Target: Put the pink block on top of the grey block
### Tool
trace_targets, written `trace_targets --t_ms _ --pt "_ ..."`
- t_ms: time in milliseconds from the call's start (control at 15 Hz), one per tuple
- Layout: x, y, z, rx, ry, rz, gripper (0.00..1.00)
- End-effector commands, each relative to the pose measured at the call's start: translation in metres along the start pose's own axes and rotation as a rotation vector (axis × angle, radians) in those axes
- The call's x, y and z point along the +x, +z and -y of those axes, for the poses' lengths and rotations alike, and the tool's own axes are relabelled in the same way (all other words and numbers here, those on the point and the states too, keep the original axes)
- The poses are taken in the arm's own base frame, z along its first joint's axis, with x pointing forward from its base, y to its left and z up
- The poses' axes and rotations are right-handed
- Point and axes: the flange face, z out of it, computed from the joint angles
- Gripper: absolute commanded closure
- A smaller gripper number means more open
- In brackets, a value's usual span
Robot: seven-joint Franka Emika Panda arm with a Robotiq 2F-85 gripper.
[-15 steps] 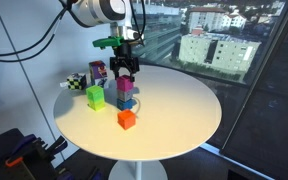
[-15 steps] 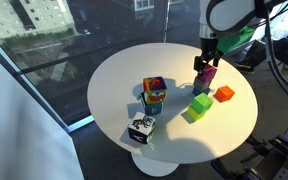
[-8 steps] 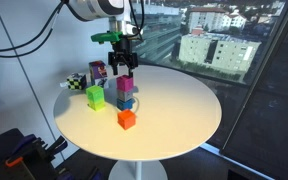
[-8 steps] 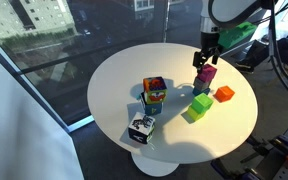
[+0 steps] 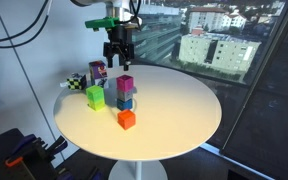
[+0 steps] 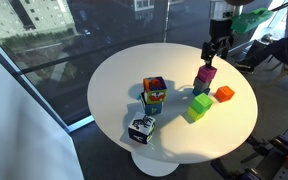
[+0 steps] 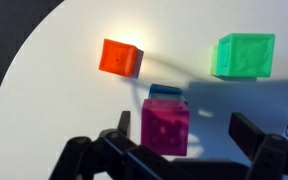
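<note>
Black two-finger pincer (image 5: 118,58) hangs with its jaws apart and empty near the top centre of an exterior view, directly above the small magenta-pink cube (image 5: 125,85). That cube sits squarely on the small dark grey cube (image 5: 126,102), so the stacking looks done. I judge the best move is a straight lift without sideways drift, so no finger brushes the stack. The orange-red cube (image 5: 127,119) below it and the lime-green cube (image 5: 95,96) at its left should stay untouched.

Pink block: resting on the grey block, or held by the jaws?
On it. The pink block sits atop the grey block; the gripper hangs above, jaws open, clear of it.
</note>
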Motion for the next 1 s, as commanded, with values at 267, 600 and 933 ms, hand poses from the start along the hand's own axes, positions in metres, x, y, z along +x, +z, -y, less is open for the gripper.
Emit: trace_targets --t_ms 267,600,933 --pt "-0.045 -0.039 -0.022 0.056 -0.079 0.129 0.0" --pt "-0.075 -0.068 -0.032 0.054 -0.121 0.138 0.0" --pt "-0.105 -0.101 -0.037 0.046 -0.128 0.108 0.0"
